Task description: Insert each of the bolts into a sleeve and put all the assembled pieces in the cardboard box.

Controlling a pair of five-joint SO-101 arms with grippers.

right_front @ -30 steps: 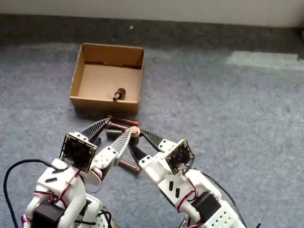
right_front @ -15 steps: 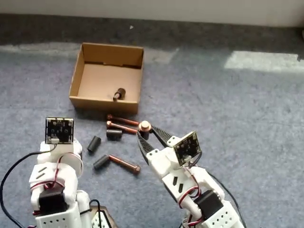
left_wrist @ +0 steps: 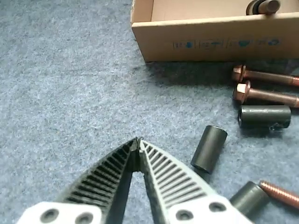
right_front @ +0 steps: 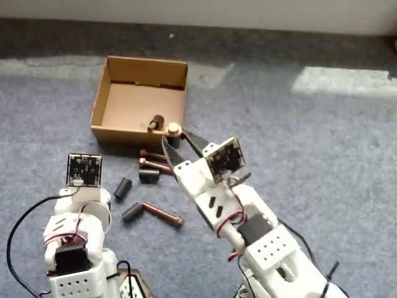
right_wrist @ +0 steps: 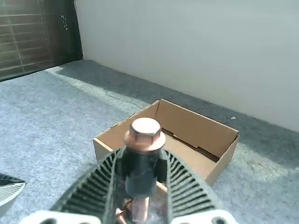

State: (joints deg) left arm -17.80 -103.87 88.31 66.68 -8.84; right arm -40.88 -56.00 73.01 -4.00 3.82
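My right gripper (right_front: 175, 140) (right_wrist: 140, 163) is shut on a dark sleeve (right_wrist: 140, 173) with a copper bolt (right_front: 173, 130) (right_wrist: 145, 133) standing in it, held above the near right corner of the cardboard box (right_front: 139, 98) (right_wrist: 187, 133). One assembled piece (right_front: 155, 122) (left_wrist: 261, 6) lies inside the box. My left gripper (left_wrist: 137, 143) is shut on nothing, low over the carpet and apart from the loose parts. Two bolts (right_front: 155, 160) (left_wrist: 264, 84) lie before the box wall. Near them are a sleeve (right_front: 149, 176) (left_wrist: 264, 115) and a second sleeve (right_front: 123, 187) (left_wrist: 209, 148).
A third sleeve (right_front: 131, 212) (left_wrist: 247, 198) lies with a bolt (right_front: 164, 214) (left_wrist: 282, 195) tip at its mouth, between the two arms. Grey carpet (right_front: 298, 143) stretches open to the right of the box. A wall (right_wrist: 210, 51) rises behind the box.
My right gripper has carried the bolt and sleeve away from the arms to the box's near corner. My left arm let go of it and drew back to the near left.
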